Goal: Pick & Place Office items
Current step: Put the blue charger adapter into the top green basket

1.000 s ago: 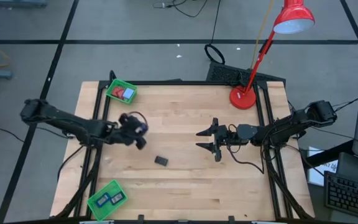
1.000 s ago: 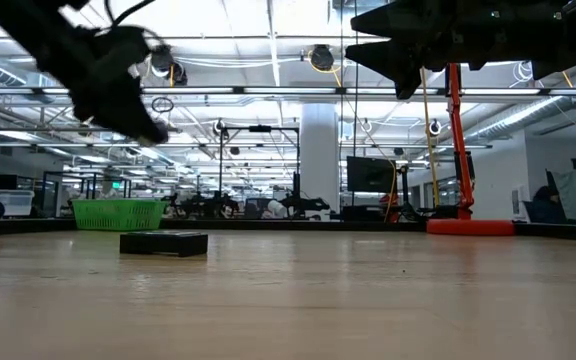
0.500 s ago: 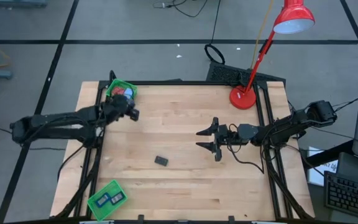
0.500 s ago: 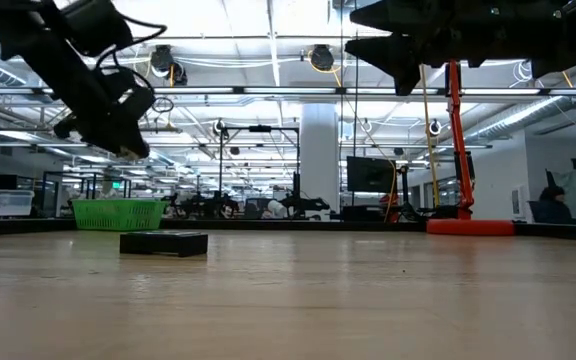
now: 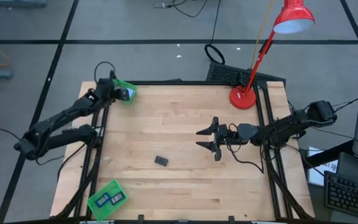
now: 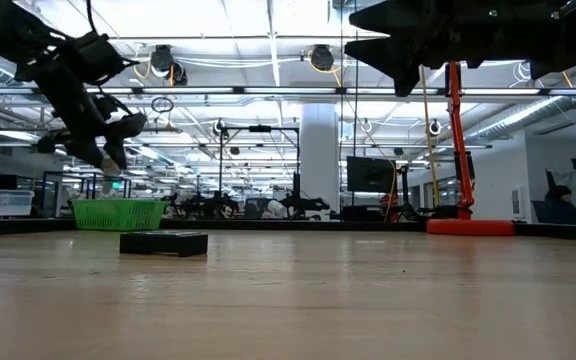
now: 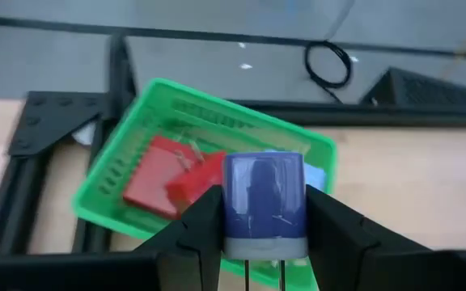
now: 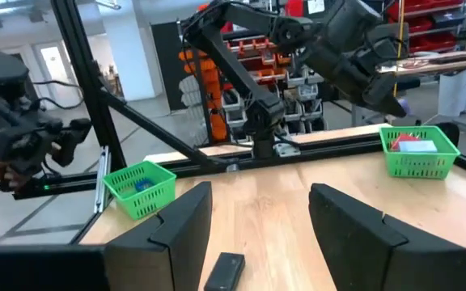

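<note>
My left gripper (image 5: 112,91) hangs over the green tray (image 5: 127,93) at the table's far left corner, shut on a blue block (image 7: 264,200) with a grey base and two thin prongs. The left wrist view shows the tray (image 7: 116,166) holding red pieces (image 7: 176,182) and a light-blue piece (image 7: 314,176). A black rectangle (image 5: 161,160) lies flat on the table's middle, also low in the right wrist view (image 8: 225,272). My right gripper (image 5: 206,138) waits open, raised, right of centre. My left gripper pinches the blue block between its two fingers, one on each side face (image 7: 231,212). The fingers (image 6: 110,152) come slanting down from above. The block is lifted clear, above the tray's near rim, its pronged grey end toward the wrist.
A second green tray (image 5: 107,199) with small dark and blue pieces sits at the near left corner. A red desk lamp (image 5: 243,97) stands at the far right edge. Bare wood lies between the trays and around the black rectangle (image 6: 164,243).
My left gripper has travelled from the table's left middle toward the far left corner, staying shut on the blue block, and now hangs over the far tray. The black rectangle and my right arm have stayed put.
</note>
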Controlling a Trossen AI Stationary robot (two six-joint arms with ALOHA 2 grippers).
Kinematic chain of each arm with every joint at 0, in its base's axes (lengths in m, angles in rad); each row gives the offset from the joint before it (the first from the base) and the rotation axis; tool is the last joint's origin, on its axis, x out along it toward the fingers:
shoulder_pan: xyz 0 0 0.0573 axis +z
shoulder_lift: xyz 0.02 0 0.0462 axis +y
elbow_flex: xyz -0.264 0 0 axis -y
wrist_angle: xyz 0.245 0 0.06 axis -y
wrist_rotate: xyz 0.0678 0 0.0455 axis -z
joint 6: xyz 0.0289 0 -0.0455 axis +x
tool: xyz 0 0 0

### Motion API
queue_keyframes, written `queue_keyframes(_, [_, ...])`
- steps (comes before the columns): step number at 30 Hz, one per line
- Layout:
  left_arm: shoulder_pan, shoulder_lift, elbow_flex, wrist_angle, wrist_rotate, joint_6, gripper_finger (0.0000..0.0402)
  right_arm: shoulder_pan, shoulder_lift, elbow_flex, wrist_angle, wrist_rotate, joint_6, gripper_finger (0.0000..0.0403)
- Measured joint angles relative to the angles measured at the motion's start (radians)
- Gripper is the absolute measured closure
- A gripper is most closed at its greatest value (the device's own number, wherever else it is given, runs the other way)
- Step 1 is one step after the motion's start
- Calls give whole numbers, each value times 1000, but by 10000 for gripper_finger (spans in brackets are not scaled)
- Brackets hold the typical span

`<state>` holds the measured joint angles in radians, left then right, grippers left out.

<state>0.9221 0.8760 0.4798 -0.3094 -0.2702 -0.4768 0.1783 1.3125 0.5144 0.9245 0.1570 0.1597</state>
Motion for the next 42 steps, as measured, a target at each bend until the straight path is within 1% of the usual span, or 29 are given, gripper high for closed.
queue_keyframes(4, [-25, 31, 29, 0, -11, -47, 265, 0, 0, 0, 9, 0, -11, 206])
queue_keyframes(6, [-48, 43, 30, -21, -4, -48, 265, 0, 0, 0, 13, 0, -11, 206])
queue_keyframes(10, [-86, 84, 65, -12, 2, -34, 265, -3, 0, 0, 26, 3, -34, 206])
queue_keyframes(13, [-90, 145, 122, -92, -23, -25, 265, -7, 0, 0, 36, 3, -41, 206])
queue_keyframes(15, [-80, 186, 183, -143, -60, -10, 265, -8, 0, 0, 36, 4, -40, 206])
queue_keyframes(17, [-71, 235, 240, -197, -72, 8, 265, -8, 0, 0, 35, 4, -41, 206])
queue_keyframes(19, [-63, 290, 290, -223, -59, 7, 265, -8, 0, 0, 36, 3, -40, 206])
queue_keyframes(23, [-19, 386, 361, -234, 22, -19, 265, -8, 0, 0, 35, 3, -27, 206])
queue_keyframes(27, [19, 485, 381, -246, 44, -73, 265, -7, 0, 0, 34, 0, -4, 206])
queue_keyframes(29, [34, 528, 381, -254, 34, -97, 265, -6, 0, 0, 29, -1, 14, 206])
queue_keyframes(32, [58, 574, 381, -259, -7, -117, 255, -6, 0, 0, 15, -2, 37, 206])
queue_keyframes(36, [82, 591, 382, -264, -45, -134, 253, 2, 0, 0, 2, -1, 41, 206])
queue_keyframes(39, [88, 591, 382, -260, -46, -116, 257, 14, 0, 0, 2, -2, 38, 206])
queue_keyframes(42, [92, 591, 382, -259, -46, -101, 245, 20, 0, 0, 2, -2, 38, 206])
